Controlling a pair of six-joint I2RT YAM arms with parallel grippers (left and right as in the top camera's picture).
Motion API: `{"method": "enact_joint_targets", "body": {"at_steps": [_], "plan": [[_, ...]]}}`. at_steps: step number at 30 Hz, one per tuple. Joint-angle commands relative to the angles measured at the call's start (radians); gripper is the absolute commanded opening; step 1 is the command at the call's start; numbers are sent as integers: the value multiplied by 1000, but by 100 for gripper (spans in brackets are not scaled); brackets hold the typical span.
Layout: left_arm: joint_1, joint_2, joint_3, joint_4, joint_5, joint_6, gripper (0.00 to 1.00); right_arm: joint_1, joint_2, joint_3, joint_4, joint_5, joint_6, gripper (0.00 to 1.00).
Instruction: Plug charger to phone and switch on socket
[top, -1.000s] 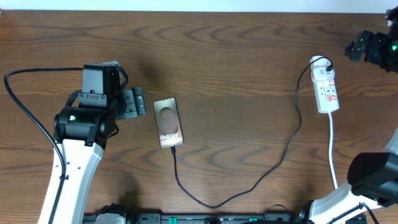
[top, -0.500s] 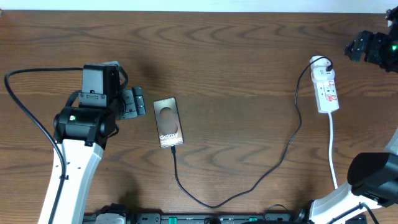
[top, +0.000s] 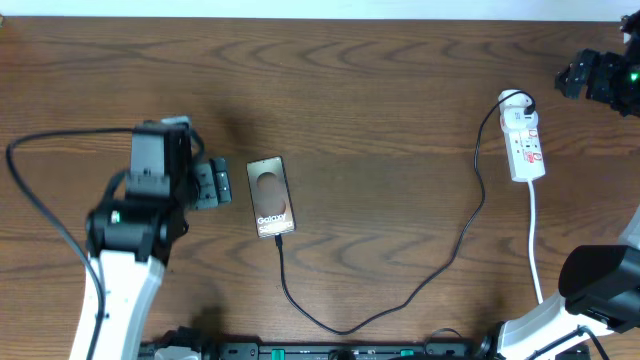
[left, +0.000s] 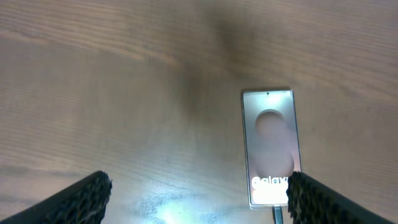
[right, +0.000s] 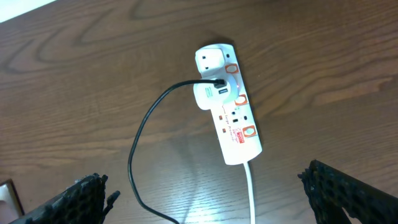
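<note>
Left pincer (left: 199, 186) spread wide beside phone (top: 270, 195), charger (top: 400, 300) tip at its lower edge; right pincer (right: 202, 180) wide near socket (top: 523, 145).

white "Galaxy" lettering, on phone (top: 270, 196) screen

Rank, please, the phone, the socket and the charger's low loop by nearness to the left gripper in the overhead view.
From the left gripper:
1. phone, just beside it.
2. charger's low loop, past the phone, toward the robot's side.
3. socket, far off on the right side.
</note>
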Motion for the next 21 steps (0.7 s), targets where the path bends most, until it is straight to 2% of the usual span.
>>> {"method": "enact_joint_targets", "body": {"at_steps": [1, 4, 11, 15, 18, 21], "plan": [[-2, -113, -127, 113, -11, 19, 91, -3, -5, 7, -1, 1, 13, 99], [-2, -216, -269, 330, 0, 16, 91, -3, -5, 7, -1, 1, 13, 99], [-2, -463, -629, 1028, 44, 16, 91, -3, -5, 7, -1, 1, 13, 99], [-1, -568, -775, 1357, 43, 22, 91, -3, -5, 7, -1, 1, 13, 99], [-1, -620, -841, 1470, 42, 27, 91, -3, -5, 7, -1, 1, 13, 99], [-1, -658, -875, 1475, 35, 27, 91, -3, -5, 7, -1, 1, 13, 99]]}}
